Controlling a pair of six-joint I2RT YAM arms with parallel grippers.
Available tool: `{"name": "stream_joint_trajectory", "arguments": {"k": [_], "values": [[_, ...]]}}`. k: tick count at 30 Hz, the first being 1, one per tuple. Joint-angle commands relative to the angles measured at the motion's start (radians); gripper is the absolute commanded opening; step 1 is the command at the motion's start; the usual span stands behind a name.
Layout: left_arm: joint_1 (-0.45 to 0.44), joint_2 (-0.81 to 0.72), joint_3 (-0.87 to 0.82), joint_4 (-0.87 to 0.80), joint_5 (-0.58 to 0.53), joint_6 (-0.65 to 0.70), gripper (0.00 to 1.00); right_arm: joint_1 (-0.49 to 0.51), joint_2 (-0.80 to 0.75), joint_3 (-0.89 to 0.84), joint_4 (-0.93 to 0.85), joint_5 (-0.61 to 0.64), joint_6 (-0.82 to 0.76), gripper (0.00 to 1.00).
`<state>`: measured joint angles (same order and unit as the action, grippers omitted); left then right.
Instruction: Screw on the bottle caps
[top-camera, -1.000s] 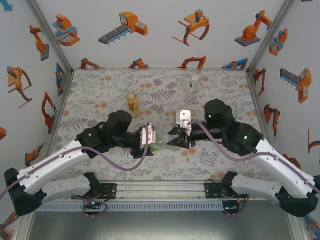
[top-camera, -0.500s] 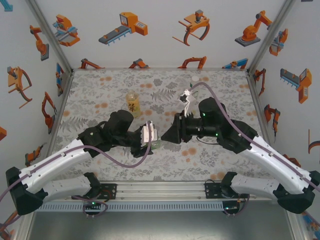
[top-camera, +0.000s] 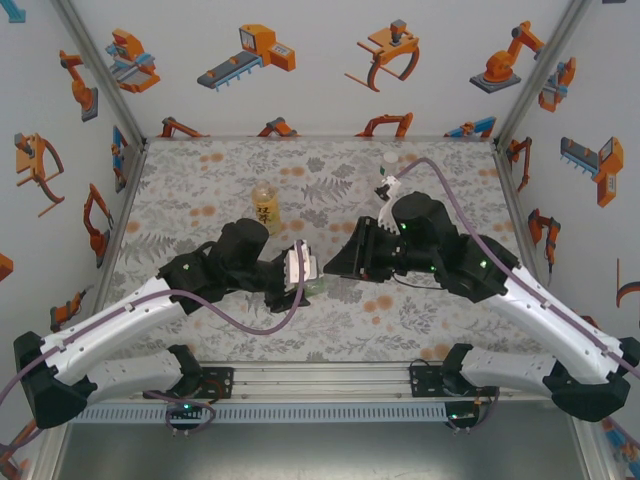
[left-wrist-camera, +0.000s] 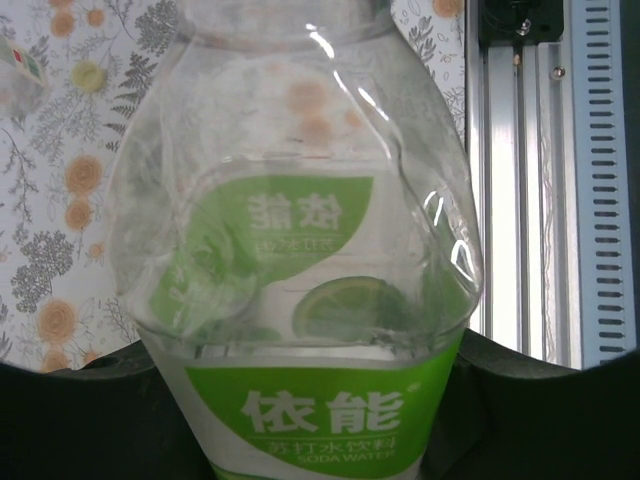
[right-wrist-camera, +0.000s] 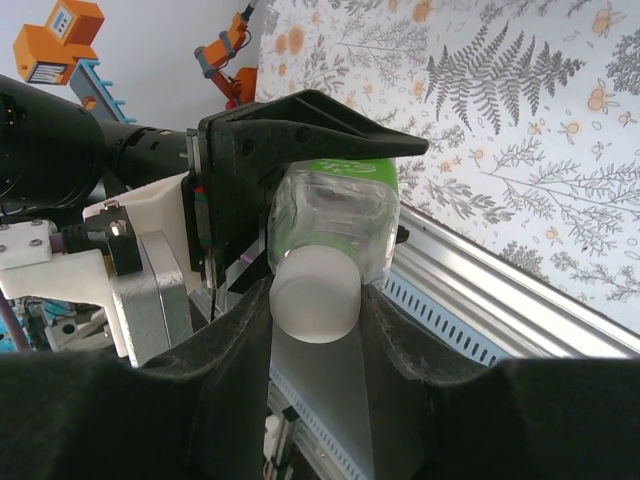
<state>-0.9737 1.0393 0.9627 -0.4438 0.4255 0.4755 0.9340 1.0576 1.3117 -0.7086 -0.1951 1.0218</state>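
Hold green bottle (right-wrist-camera: 335, 215) clamped firm in left fingers (right-wrist-camera: 310, 125); twist white cap (right-wrist-camera: 312, 295), pinched between right fingers (right-wrist-camera: 235, 350), squarely onto neck.

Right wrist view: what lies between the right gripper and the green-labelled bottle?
A white bottle cap sits there, clamped in the right gripper and set at the neck of the green-labelled bottle; the right wrist view shows it.
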Motion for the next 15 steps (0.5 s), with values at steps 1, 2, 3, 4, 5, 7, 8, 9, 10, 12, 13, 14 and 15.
{"name": "stream_joint_trajectory", "arguments": {"k": [1, 2, 3, 4, 5, 7, 8, 9, 10, 12, 13, 14, 15], "values": [[-0.011, -0.016, 0.012, 0.011, 0.048, 0.014, 0.00, -0.004, -0.034, 0.043, 0.022, 0.100, -0.117, 0.41], [-0.011, -0.014, 0.012, 0.011, 0.049, 0.015, 0.00, -0.004, -0.043, 0.042, 0.031, 0.104, -0.154, 0.43], [-0.011, -0.015, 0.014, 0.011, 0.048, 0.015, 0.00, -0.004, -0.053, 0.043, 0.040, 0.109, -0.195, 0.46], [-0.011, -0.015, 0.016, 0.011, 0.049, 0.015, 0.00, -0.004, -0.063, 0.040, 0.049, 0.108, -0.242, 0.47], [-0.011, -0.015, 0.016, 0.011, 0.049, 0.016, 0.00, -0.004, -0.071, 0.038, 0.061, 0.104, -0.288, 0.49], [-0.011, -0.010, 0.020, 0.011, 0.048, 0.020, 0.00, -0.004, -0.085, 0.039, 0.070, 0.086, -0.399, 0.50], [-0.011, -0.009, 0.022, 0.010, 0.049, 0.020, 0.00, -0.004, -0.088, 0.043, 0.072, 0.076, -0.451, 0.51], [-0.011, -0.006, 0.023, 0.007, 0.050, 0.022, 0.00, -0.004, -0.092, 0.045, 0.074, 0.060, -0.507, 0.51], [-0.011, -0.004, 0.025, 0.007, 0.051, 0.023, 0.00, -0.004, -0.096, 0.046, 0.079, 0.040, -0.570, 0.52], [-0.011, -0.003, 0.026, 0.007, 0.053, 0.027, 0.00, -0.004, -0.103, 0.044, 0.093, -0.024, -0.697, 0.52], [-0.011, -0.001, 0.028, 0.008, 0.056, 0.029, 0.00, -0.004, -0.106, 0.043, 0.098, -0.059, -0.761, 0.53], [-0.011, 0.000, 0.028, 0.008, 0.058, 0.028, 0.00, -0.004, -0.107, 0.044, 0.097, -0.089, -0.818, 0.53], [-0.011, 0.001, 0.030, 0.008, 0.061, 0.029, 0.00, -0.005, -0.107, 0.044, 0.095, -0.131, -0.880, 0.53]]}}
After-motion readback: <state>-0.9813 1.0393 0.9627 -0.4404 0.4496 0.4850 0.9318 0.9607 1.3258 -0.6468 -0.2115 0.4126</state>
